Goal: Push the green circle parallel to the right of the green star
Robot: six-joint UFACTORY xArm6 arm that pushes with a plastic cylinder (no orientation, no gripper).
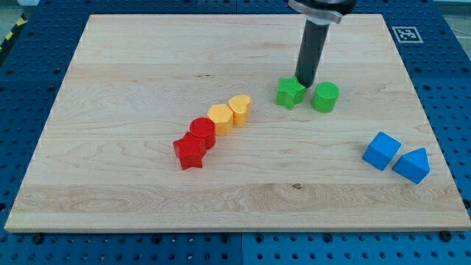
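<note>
Green circle (pixel 325 97): sitting on the board in its upper right part, just to the view's right of the green star (pixel 290 93) and level with it, a narrow strip of wood showing between the two.
Tip (pixel 305 82): my tip is resting at the top edge of the gap between the two green blocks, right against the star's upper right corner; whether it is touching the circle cannot be told.
Rod (pixel 313 53): rising dark and nearly upright from the tip to a wider collar that is leaving the picture at the view's top; no jaws or fingers are ending it, so nothing is being clamped.
Green star: lying a little toward the top edge of the board, right of its middle.
Yellow heart (pixel 240 110) and yellow hexagon (pixel 220 118): touching each other near the board's middle, forming the upper end of a slanting row.
Red cylinder (pixel 202 132) and red star (pixel 190 152): continuing that row down toward the bottom left corner, each pressing against its neighbour.
Blue cube (pixel 381 151) and blue block (pixel 411 165): sitting side by side near the right edge, toward the bottom right corner, well apart from the green pair; the second one is showing a peaked top.
Board (pixel 132 73): pale wood, lying on a blue perforated table (pixel 22 96).
Marker (pixel 404 34): a black-and-white square tag showing beyond the top right corner.
</note>
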